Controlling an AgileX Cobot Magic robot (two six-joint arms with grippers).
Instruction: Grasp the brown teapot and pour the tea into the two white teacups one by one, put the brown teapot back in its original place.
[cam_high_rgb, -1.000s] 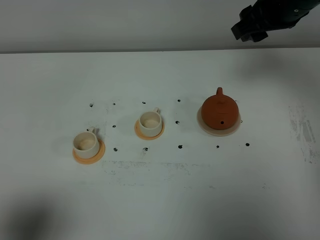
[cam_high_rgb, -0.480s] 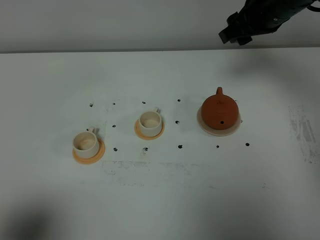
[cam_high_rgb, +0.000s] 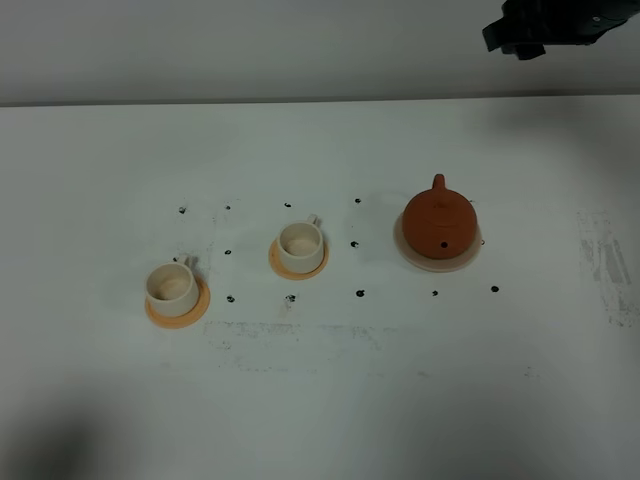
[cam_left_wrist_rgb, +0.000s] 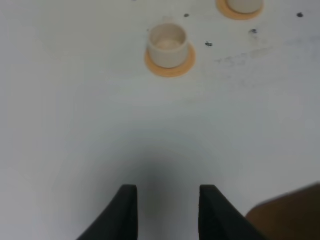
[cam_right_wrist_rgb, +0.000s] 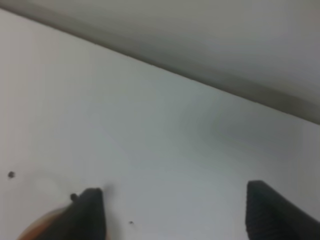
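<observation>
The brown teapot (cam_high_rgb: 440, 222) stands lid-on upon its pale beige coaster (cam_high_rgb: 437, 263) at the right of the table. The two white teacups (cam_high_rgb: 300, 242) (cam_high_rgb: 172, 284) sit on orange saucers (cam_high_rgb: 299, 266) at middle and left; no dark tea shows in them. The right arm (cam_high_rgb: 545, 25) hovers high beyond the teapot, at the far right corner. My right gripper (cam_right_wrist_rgb: 180, 210) is wide open and empty over the table's far edge. My left gripper (cam_left_wrist_rgb: 167, 210) is open and empty, well short of the left cup (cam_left_wrist_rgb: 167, 41); it is out of the high view.
Small black dots (cam_high_rgb: 359, 294) mark the white table around the cups and teapot. Scuff marks (cam_high_rgb: 605, 260) run along the table's right side. The grey wall (cam_high_rgb: 250, 45) rises behind the table's far edge.
The right arm first swung left along the far edge, then drew back right and up toward the corner. The teapot and cups have not moved.
</observation>
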